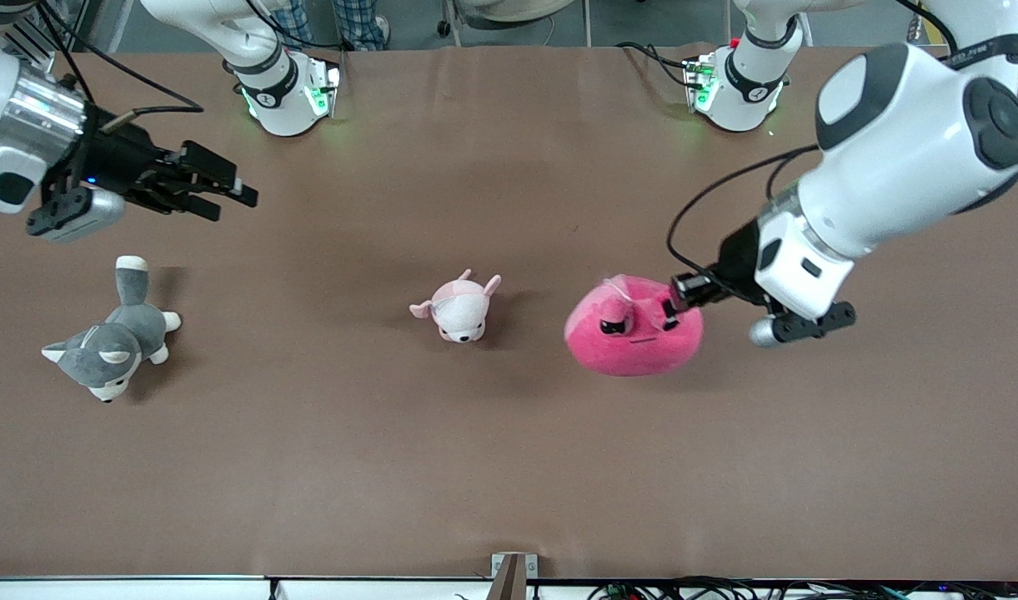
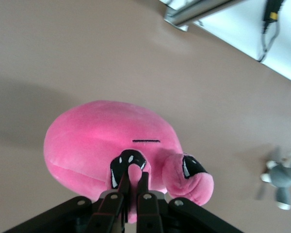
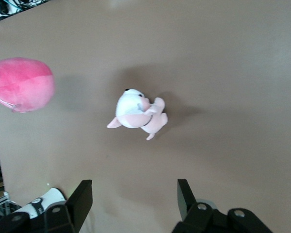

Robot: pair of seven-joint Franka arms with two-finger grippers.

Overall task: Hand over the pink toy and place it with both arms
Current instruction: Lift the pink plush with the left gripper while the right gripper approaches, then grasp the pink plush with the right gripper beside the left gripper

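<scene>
Front view: left claw (image 1: 674,305) pinches pink toy (image 1: 634,333); right claw (image 1: 225,193) spread.

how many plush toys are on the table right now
3. The grey dog lies toward the right arm's end, the pale pink animal mid-table, the pink toy toward the left arm's end, pinched in the left gripper.

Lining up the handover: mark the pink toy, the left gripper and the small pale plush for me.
pink toy (image 1: 634,343): front view, lower body below the face.
left gripper (image 1: 674,305): front view, fingertips pinching the toy's top.
small pale plush (image 1: 458,310): front view, middle of its back.
</scene>
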